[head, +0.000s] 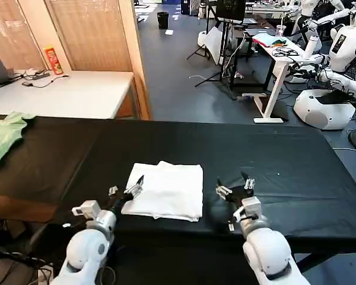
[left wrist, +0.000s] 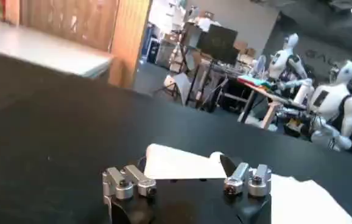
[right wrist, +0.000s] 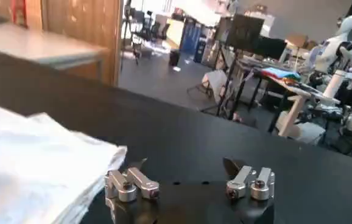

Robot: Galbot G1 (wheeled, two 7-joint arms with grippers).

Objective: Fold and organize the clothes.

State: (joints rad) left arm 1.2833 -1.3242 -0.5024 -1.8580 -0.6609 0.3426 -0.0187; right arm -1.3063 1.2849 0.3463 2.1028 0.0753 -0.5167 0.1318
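Folded T-shirt (head: 166,190) between left claw (head: 127,189), right claw (head: 234,185).

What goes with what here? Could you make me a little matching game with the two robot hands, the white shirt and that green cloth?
Things:
1. left hand
2. right hand
3. white T-shirt
4. light green garment

Descriptions:
A. folded into a neat stack near the table's front edge
B. open, at the folded stack's left edge
C. crumpled at the far left end of the black table
D. open, over bare tabletop just right of the stack

Pairs: 1-B, 2-D, 3-A, 4-C
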